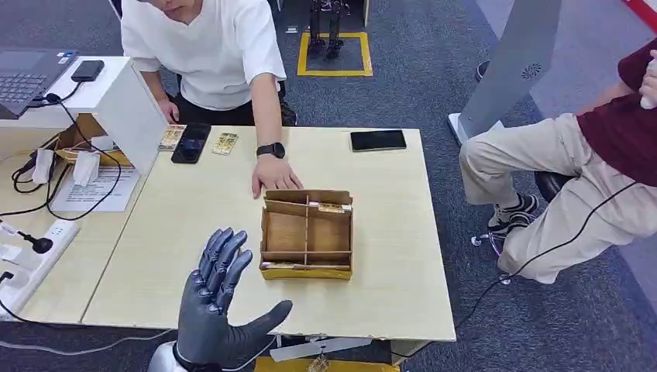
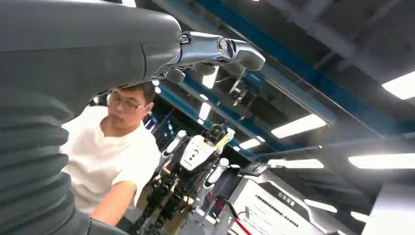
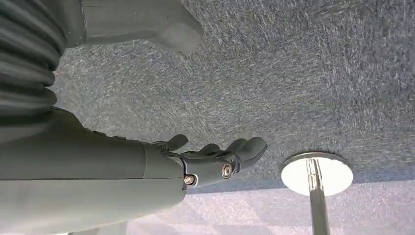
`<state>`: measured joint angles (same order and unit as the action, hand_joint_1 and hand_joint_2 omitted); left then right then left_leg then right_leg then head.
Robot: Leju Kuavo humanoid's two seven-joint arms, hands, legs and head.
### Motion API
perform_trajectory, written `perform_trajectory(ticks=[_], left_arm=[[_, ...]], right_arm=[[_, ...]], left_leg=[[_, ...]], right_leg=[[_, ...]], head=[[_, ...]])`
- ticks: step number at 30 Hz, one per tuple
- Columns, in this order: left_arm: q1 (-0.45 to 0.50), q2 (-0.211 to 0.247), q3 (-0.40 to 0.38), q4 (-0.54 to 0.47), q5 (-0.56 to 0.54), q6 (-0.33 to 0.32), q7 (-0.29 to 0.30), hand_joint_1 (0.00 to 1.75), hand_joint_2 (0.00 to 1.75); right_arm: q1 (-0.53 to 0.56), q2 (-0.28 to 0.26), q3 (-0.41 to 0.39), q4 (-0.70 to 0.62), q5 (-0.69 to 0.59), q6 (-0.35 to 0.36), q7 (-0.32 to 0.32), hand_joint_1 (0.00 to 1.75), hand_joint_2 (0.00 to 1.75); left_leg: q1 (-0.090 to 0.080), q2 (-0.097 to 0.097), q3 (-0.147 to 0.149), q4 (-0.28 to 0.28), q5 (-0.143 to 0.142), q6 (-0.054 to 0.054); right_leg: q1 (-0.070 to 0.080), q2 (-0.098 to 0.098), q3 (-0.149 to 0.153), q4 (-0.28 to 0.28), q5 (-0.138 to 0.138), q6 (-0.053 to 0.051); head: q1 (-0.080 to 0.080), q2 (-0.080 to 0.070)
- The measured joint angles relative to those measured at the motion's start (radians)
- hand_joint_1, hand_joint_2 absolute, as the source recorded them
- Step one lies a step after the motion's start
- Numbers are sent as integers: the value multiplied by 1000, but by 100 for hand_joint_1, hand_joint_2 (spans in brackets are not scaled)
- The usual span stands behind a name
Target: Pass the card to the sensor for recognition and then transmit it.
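Observation:
A wooden divided box (image 1: 307,232) stands in the middle of the table, with a card (image 1: 331,208) in its back slot and more cards (image 1: 306,267) along its front slot. Two loose cards (image 1: 225,143) (image 1: 171,137) lie at the far left beside a black flat device (image 1: 190,142). My left hand (image 1: 221,298) is raised over the table's near edge, left of the box, fingers spread and holding nothing; its fingers (image 2: 220,51) also show in the left wrist view. My right hand (image 3: 215,159) hangs over the carpet, fingers loosely extended and empty.
A person in a white shirt rests a hand (image 1: 273,180) on the table just behind the box. Another person (image 1: 573,178) sits at the right. A dark phone (image 1: 377,140) lies far right. Laptop (image 1: 27,74), white stand (image 1: 128,105), cables and power strip (image 1: 31,248) crowd the left.

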<state>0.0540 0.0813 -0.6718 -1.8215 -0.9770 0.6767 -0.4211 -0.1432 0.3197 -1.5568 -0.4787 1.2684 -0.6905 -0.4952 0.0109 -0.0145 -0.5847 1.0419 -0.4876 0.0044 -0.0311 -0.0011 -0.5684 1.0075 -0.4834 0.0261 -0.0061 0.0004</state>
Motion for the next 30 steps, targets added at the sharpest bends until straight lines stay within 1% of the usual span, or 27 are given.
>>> perform_trajectory(ticks=[5, 11, 18, 24, 30], left_arm=[[-23, 18, -16, 20, -64, -11, 42, 0, 175], [-41, 35, -36, 37, -84, -21, 61, 0, 175], [-63, 51, -61, 58, -141, -67, 124, 0, 175], [-79, 61, -79, 76, -165, -81, 147, 0, 175], [-101, 70, -90, 103, -262, -135, 233, 0, 175]], right_arm=[[0, -1, 0, 6, -1, 0, -1, 0, 175], [0, -2, 0, 12, -1, 0, -4, 0, 175], [0, -3, 0, 14, -3, 0, -5, 0, 175], [0, -3, 0, 18, -3, 0, -5, 0, 175], [0, -4, 0, 21, -8, 0, -5, 0, 175]], left_leg=[[0, 0, 0, 0, 0, 0], [0, 0, 0, 0, 0, 0], [0, 0, 0, 0, 0, 0], [0, 0, 0, 0, 0, 0], [0, 0, 0, 0, 0, 0]], right_leg=[[0, 0, 0, 0, 0, 0], [0, 0, 0, 0, 0, 0], [0, 0, 0, 0, 0, 0], [0, 0, 0, 0, 0, 0], [0, 0, 0, 0, 0, 0]], head=[[0, 0], [0, 0], [0, 0], [0, 0], [0, 0]])
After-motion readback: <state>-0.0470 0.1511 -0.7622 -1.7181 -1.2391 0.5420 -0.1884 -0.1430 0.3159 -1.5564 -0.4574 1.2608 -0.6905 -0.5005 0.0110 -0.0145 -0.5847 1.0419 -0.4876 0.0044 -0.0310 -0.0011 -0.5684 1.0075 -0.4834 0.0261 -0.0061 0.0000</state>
